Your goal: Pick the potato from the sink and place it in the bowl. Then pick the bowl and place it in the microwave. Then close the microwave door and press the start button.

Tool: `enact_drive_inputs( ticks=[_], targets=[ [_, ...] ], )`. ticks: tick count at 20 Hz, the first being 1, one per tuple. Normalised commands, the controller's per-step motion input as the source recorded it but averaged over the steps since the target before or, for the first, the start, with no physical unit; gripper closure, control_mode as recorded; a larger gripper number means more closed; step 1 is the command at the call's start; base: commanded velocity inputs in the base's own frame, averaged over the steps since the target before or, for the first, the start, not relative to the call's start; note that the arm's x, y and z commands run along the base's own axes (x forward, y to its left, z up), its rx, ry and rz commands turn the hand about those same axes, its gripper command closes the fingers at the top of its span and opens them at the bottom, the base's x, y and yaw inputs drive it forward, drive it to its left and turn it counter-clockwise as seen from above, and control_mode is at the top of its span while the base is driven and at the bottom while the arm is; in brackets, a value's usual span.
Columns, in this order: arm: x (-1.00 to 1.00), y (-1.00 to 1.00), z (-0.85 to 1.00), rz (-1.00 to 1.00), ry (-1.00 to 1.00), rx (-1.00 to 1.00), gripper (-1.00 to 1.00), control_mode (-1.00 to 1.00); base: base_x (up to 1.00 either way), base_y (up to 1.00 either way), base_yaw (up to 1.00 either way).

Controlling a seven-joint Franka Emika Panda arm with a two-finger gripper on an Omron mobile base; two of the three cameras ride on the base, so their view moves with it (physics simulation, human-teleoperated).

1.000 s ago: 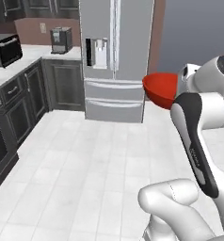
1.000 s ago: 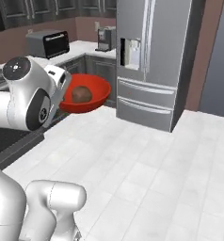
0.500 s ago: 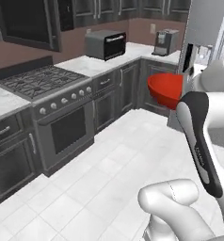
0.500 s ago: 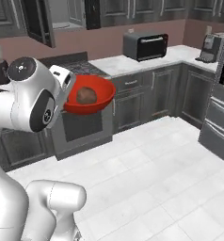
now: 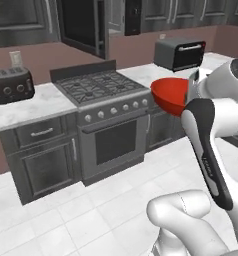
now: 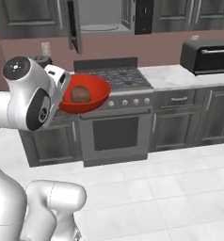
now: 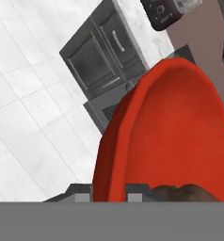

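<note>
Carriage is the step we are judging ourselves to be in: we are holding the round glossy red bowl [image 6: 85, 93] up in the air in front of the grey gas stove [image 6: 115, 78], with the small reddish-brown potato [image 6: 79, 94] lying inside it; the two-finger gripper [image 7: 109, 192] is pinching the bowl's rim, one finger [image 7: 84, 192] outside the wall and the other inside, so we are calling it closed on the bowl.

Spilling is the main risk we are seeing from here; the bowl is hanging from a single edge grip, so a quick swing or a tilt of the wrist could roll the potato out or let the rim slip between the fingers. Above the stove the large black microwave [image 6: 107, 18] is standing with its black door [image 6: 72, 24] swung open towards us; lifting the bowl carelessly could clip that door or the lower lip of the cavity.

Much is hidden: the white arm is covering the gripper in the left base view; the hand view is cutting off the potato at its lower edge; the top of the microwave is running out of frame, and we are not making out a start button on its dark panel.
</note>
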Motion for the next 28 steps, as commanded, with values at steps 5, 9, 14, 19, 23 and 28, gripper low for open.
enact_drive_inputs(
  ticks=[5, 9, 14, 19, 23, 28],
  targets=[
    [0.00, 0.00, 0.00, 0.00, 0.00, 0.00, 1.00, 1.00, 0.37, -0.99, 0.10],
    [0.00, 0.00, 0.00, 0.00, 0.00, 0.00, 1.00, 1.00, 0.44, -0.78, 0.08],
    [0.00, 0.00, 0.00, 0.00, 0.00, 0.00, 1.00, 1.00, 0.71, -0.40, 0.19],
    [0.00, 0.00, 0.00, 0.00, 0.00, 0.00, 1.00, 1.00, 0.64, -0.25, 0.24],
    [0.00, 0.00, 0.00, 0.00, 0.00, 0.00, 1.00, 1.00, 0.80, -0.05, 0.22],
    [0.00, 0.00, 0.00, 0.00, 0.00, 0.00, 1.00, 1.00, 0.76, 0.00, 0.21]
  ],
)
